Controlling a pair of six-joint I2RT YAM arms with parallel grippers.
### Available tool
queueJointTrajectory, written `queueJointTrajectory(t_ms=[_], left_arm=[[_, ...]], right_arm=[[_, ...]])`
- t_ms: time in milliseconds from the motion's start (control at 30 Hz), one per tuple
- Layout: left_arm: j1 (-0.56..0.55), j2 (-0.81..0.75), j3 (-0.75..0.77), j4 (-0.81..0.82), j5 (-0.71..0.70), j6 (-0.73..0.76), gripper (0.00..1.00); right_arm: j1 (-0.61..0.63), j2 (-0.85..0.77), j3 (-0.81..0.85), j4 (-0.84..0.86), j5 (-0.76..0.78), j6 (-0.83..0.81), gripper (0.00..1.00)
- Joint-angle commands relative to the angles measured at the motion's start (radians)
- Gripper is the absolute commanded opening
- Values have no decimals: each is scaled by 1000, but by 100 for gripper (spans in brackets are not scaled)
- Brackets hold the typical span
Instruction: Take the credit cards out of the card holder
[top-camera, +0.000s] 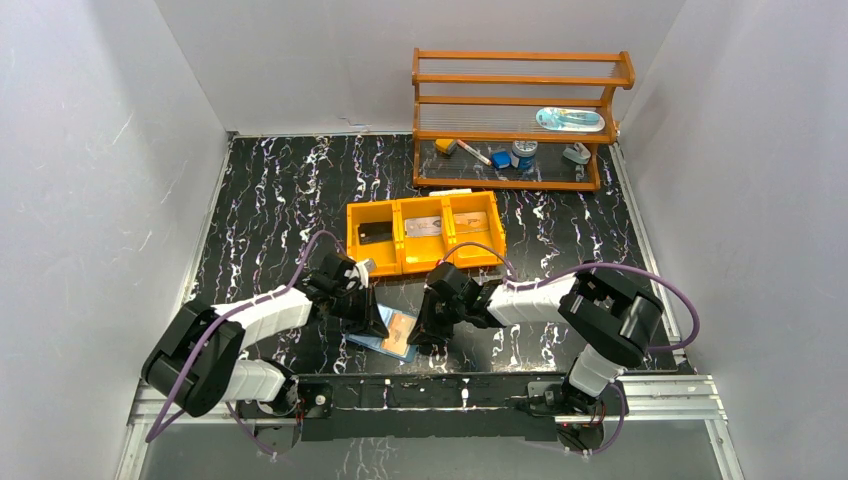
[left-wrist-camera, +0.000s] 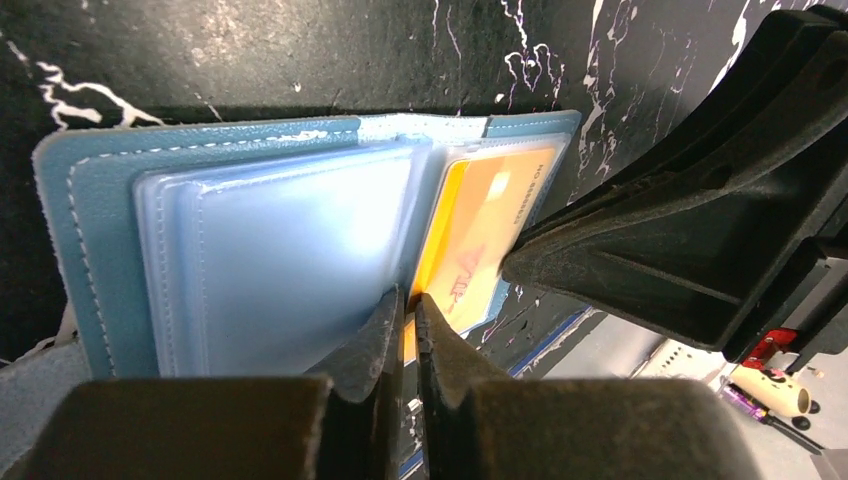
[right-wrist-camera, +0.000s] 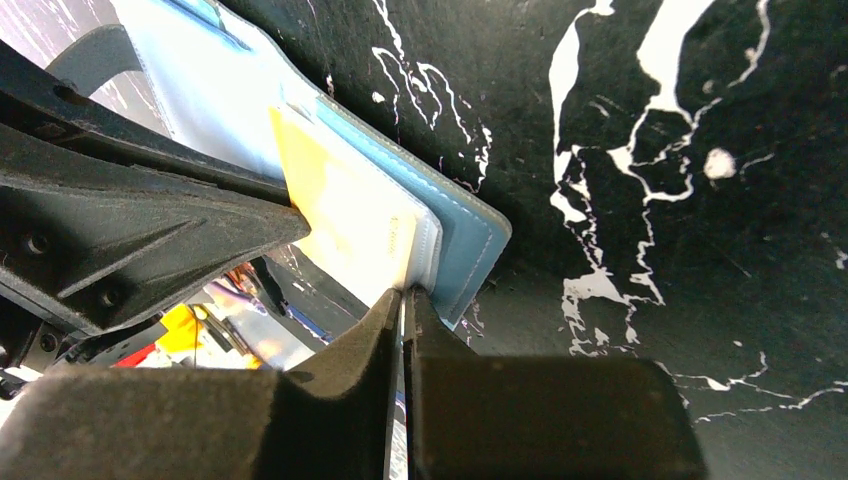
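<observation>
The blue card holder (top-camera: 378, 338) lies open on the black table between my two grippers. Its pale inner sleeves (left-wrist-camera: 280, 250) face up, and an orange credit card (left-wrist-camera: 480, 240) sits in the sleeve on the right. My left gripper (left-wrist-camera: 408, 310) is shut, pinching the near edge of that orange card (top-camera: 400, 328). My right gripper (right-wrist-camera: 405, 295) is shut on the outer edge of the card holder (right-wrist-camera: 470, 235), beside the orange card (right-wrist-camera: 350, 215). The two grippers (top-camera: 362, 312) (top-camera: 425, 328) face each other over the wallet.
An orange three-compartment tray (top-camera: 400, 268) stands just beyond, holding a dark card (top-camera: 376, 236) and silvery cards (top-camera: 424, 226). A wooden shelf rack (top-camera: 515, 100) with small items is at the back right. Grey walls close in both sides.
</observation>
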Motion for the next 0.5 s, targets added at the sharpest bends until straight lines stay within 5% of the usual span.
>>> queueJointTrajectory(t_ms=[0,467], left_arm=[[-85,30,47,44,126,-11,0],[-93,-75,94,-217,-282,-14,0]], right_arm=[[13,64,0,-25,71,-36,13],[4,2,33,-159,153,-63,16]])
